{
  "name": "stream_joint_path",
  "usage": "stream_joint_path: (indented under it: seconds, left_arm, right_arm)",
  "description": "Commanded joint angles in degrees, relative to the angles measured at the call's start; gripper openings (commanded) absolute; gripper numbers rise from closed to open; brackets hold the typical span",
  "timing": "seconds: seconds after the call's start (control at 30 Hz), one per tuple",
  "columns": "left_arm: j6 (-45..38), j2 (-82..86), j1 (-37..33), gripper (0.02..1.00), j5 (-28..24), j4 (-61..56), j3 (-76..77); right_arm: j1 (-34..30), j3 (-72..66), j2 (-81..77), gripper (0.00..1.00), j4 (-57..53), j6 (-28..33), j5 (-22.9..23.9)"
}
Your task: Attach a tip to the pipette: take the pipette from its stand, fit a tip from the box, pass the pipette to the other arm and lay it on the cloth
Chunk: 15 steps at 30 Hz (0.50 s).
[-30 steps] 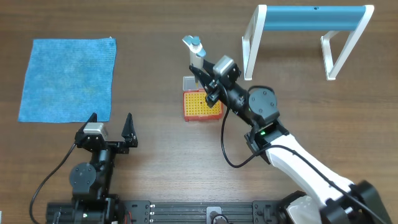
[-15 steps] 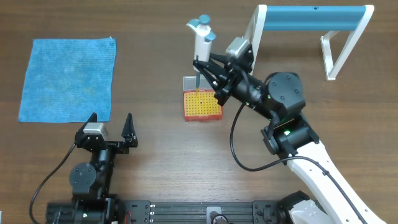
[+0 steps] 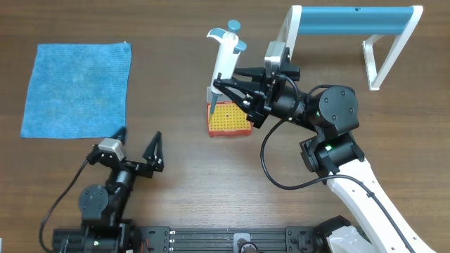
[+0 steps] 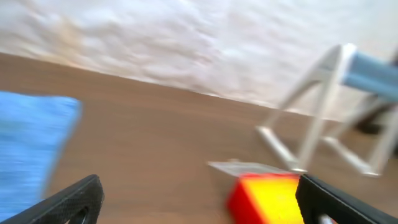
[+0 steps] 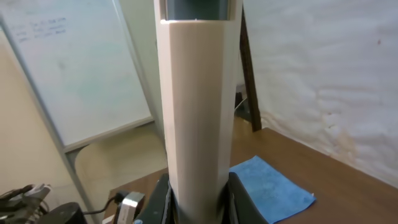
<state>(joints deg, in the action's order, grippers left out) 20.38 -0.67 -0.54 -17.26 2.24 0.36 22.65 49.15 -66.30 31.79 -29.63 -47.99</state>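
Right gripper (image 3: 225, 86) clamps the white-and-blue plastic pipette (image 3: 223, 56) by its body high above the yellow-and-red tip box (image 3: 230, 118) (tip fit unclear). Left gripper (image 3: 137, 143) sits wide open near the blue cloth (image 3: 76, 89), presumably for the handover.

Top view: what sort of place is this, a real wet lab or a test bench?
Probably a robot test bench in an office-like room, not a wet lab: a plain wooden table, lab props limited to a pipette, tip box and stand, and a whiteboard behind in the right wrist view.
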Motion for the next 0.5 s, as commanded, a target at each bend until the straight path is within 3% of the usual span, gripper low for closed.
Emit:
stream_joint_path:
  seconds: [0.03,0.1,0.23,0.4,0.5]
  left_arm:
    - [31.76,0.48,0.22,0.996,-12.11,-6.32,-0.04]
    - [37.38,0.48,0.24,0.996,-12.35,-12.2,-0.04]
    - [39.47,0.48,0.24,0.996,-19.3,-26.6,0.31]
    - [46.84,-1.07,0.24,0.998,-24.52,-26.27,5.51]
    - [47.1,-4.79,0.24,0.996,-28.13,-25.16,10.93]
  right_arm:
    - [-0.28,1.46,0.46,0.077,-2.19,-1.81,-7.21]
    - [-0.76,1.44,0.42,0.075,-3.1,-1.84,-11.26]
    - [-1.16,1.44,0.39,0.077,-8.28,-1.86,-18.58]
    - [-1.16,1.44,0.02,0.077,-12.26,-1.64,-22.95]
    - [-1.16,1.44,-0.35,0.077,-12.26,-1.64,-24.5]
